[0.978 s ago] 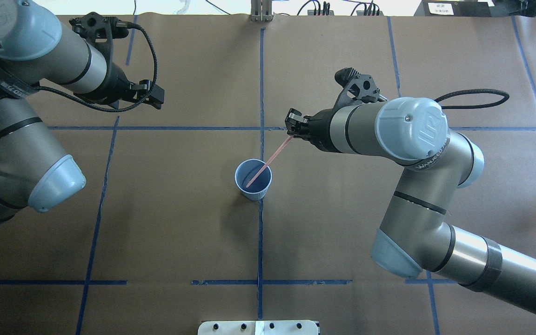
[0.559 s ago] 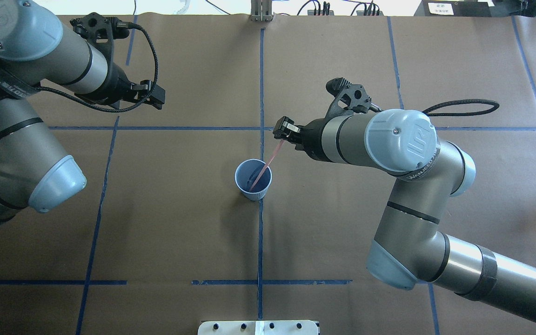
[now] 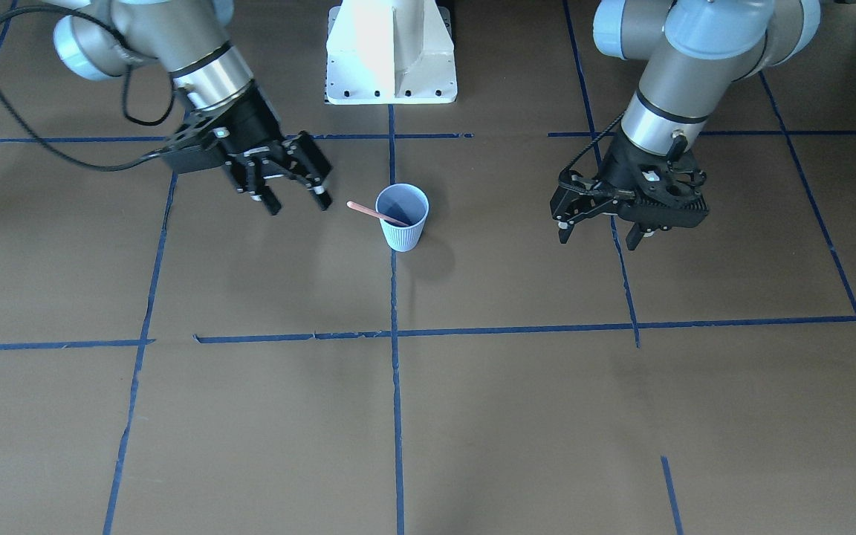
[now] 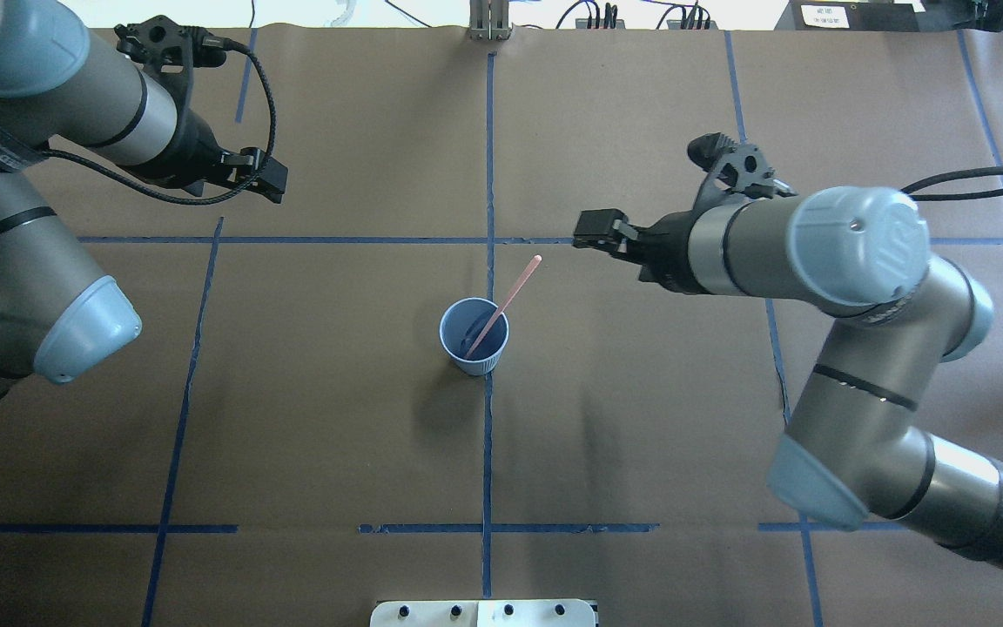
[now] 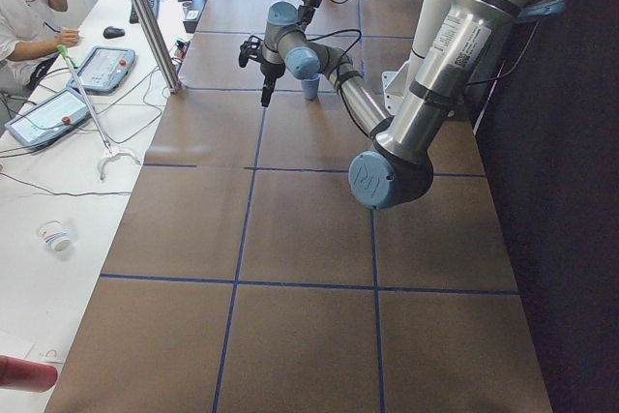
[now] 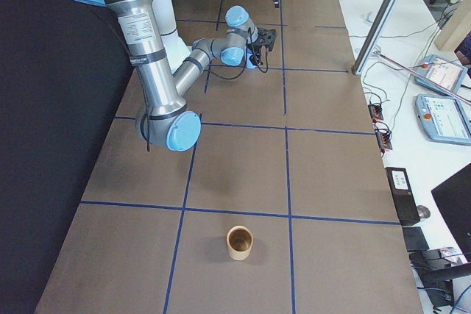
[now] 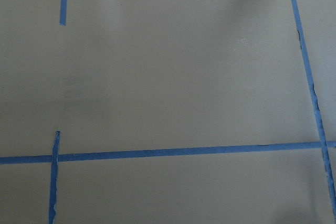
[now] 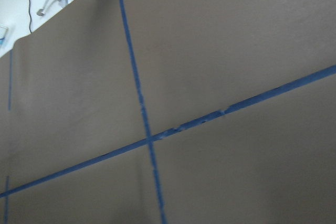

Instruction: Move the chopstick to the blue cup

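The pale blue ribbed cup [image 4: 474,338] stands upright at the table's middle, on the centre tape line. The pinkish chopstick [image 4: 514,286] rests in it, lower end inside the cup, upper end sticking out over the rim toward my right arm. My right gripper [image 4: 590,231] hangs open and empty a short way beyond the stick's free tip; the front view shows its fingers spread [image 3: 296,202] beside the cup [image 3: 401,223] and chopstick [image 3: 368,212]. My left gripper [image 3: 597,236] is open and empty, far off at the cup's other side [image 4: 273,181].
Blue tape lines divide the brown paper table cover. The white robot base [image 3: 391,52] sits at the table's near edge. A tan cup [image 6: 239,243] stands alone at the table's right end. A person sits at a side desk with tablets [image 5: 102,67].
My right gripper has opened, let go of the chopstick and drawn back to the right. The stick now leans in the cup on its own. My left arm shifted slightly left.
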You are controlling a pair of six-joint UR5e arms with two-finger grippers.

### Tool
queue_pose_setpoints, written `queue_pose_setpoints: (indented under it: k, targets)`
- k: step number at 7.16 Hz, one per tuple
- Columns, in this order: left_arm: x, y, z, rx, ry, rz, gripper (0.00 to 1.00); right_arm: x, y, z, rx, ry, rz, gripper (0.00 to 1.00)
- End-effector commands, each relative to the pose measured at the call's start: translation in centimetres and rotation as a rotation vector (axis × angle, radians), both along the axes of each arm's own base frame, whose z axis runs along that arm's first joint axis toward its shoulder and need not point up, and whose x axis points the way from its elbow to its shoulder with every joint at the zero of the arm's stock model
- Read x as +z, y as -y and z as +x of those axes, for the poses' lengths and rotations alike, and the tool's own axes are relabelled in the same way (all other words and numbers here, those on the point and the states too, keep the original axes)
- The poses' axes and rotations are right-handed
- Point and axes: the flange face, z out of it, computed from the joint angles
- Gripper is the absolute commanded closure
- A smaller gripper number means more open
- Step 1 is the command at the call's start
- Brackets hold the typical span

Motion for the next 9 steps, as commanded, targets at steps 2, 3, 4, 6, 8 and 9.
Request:
queue_pose_setpoints:
  k: [2,3,4,6,8,9]
  targets:
    - [7.6,2.4,-9.6,0.122,0.077,0.072,0.0,16.3,4.6,16.4,-0.169,-0.289,0.102,0.0]
    - [12.0,3.4,-14.3,0.164,0.142,0.115,0.0,21.8,7.2,21.4,-0.226,-0.34,0.111,0.0]
    - [15.8,4.8,-18.9,0.21,0.195,0.156,0.0,28.3,9.1,25.7,-0.293,-0.407,0.134,0.0]
    - [22.7,7.0,-28.9,0.283,0.184,0.157,0.0,37.3,10.5,36.8,-0.351,-0.422,0.169,0.0]
    - [27.6,7.6,-34.4,0.312,0.211,0.166,0.0,43.6,9.0,43.7,-0.415,-0.457,0.179,0.0]
    - [30.1,7.4,-36.8,0.335,0.218,0.161,0.0,44.5,8.4,45.9,-0.472,-0.478,0.205,0.0]
